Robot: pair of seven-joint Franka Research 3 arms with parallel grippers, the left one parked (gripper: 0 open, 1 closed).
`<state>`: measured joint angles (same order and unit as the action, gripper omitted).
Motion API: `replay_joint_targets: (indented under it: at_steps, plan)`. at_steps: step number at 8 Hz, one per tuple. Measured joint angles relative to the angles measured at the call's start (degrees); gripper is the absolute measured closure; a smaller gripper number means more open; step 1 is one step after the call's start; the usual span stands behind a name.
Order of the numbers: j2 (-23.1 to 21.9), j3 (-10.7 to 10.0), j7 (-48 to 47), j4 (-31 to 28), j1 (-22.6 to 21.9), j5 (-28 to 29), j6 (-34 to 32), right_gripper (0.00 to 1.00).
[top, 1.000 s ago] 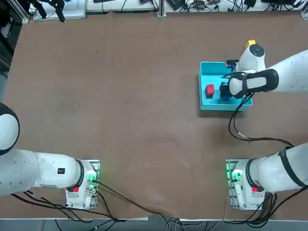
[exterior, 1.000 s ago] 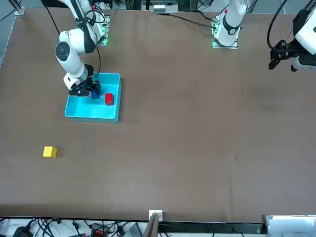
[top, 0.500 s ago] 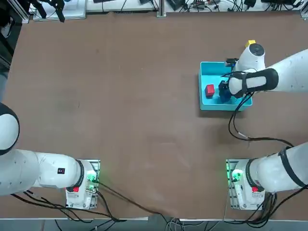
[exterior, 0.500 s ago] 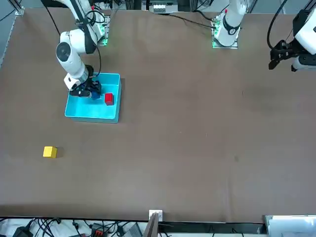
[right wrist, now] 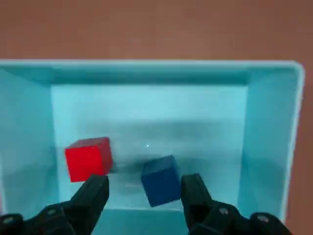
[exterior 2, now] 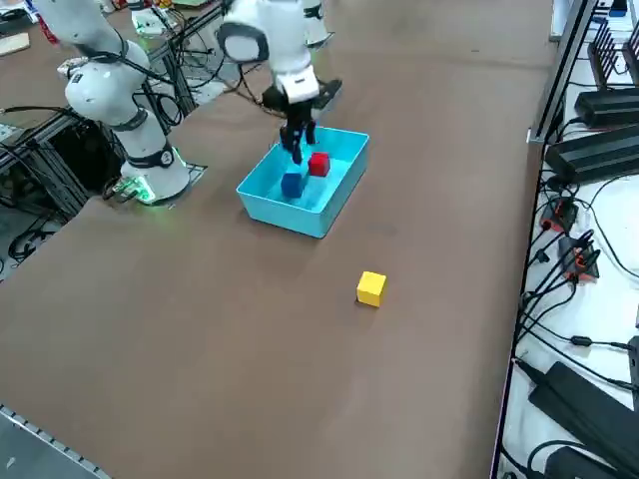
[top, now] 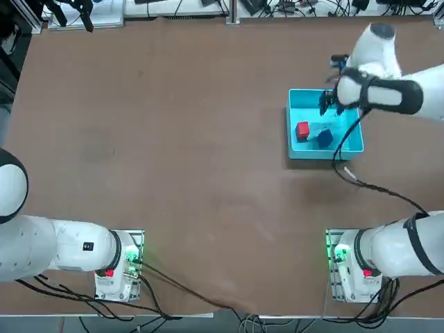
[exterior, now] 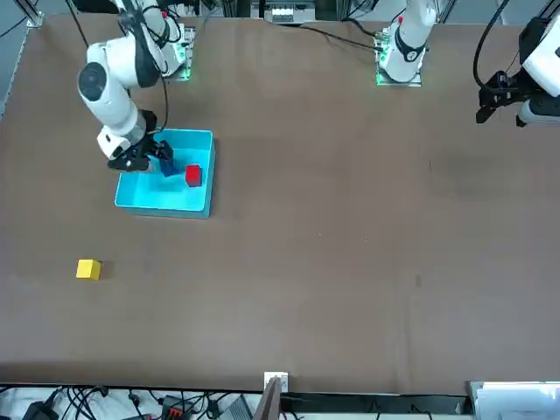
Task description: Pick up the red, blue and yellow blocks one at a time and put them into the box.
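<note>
1. Currently found above box [right wrist: 274, 122]: right tool [right wrist: 145, 182], spread wide, pinching nothing.
2. Noted inside box: red block [right wrist: 88, 159] and blue block [right wrist: 161, 181], apart. Located outside on desk [exterior 2: 200, 349]: yellow block [exterior 2: 370, 288].
3. Possible snag: catching box wall, if moved sideways too low.
4. Possible missed grasp: knocking yellow block askew through off-centre descent.
5. Possible poor drop: landing atop red or blue block, if released directly above either.

Box [top: 340, 155] on table [exterior: 350, 262], R side. In box: block A [top: 302, 130], L; block B [top: 325, 138], R of A. Block C [exterior: 88, 269] on table, beyond box, farther R. R tool [right wrist: 145, 180] above box.
</note>
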<state>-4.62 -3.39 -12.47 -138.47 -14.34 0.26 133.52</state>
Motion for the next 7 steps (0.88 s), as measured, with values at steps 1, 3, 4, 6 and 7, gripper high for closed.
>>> replay_joint_targets:
  at_steps: [1,3,4,6,7]
  plan:
    - [1.3,-0.4,0.0,6.0,0.2,0.0,-4.1,0.12]
    - [9.3,-0.9,0.1,18.0,2.6,-0.1,-6.7,0.1]
    - [15.0,-1.0,0.4,24.2,4.8,-0.1,-6.7,0.09]
    - [26.3,-1.2,3.4,36.3,9.1,-0.1,-6.6,0.04]
    - [30.9,-1.2,5.0,41.2,10.6,-0.4,-6.7,0.02]
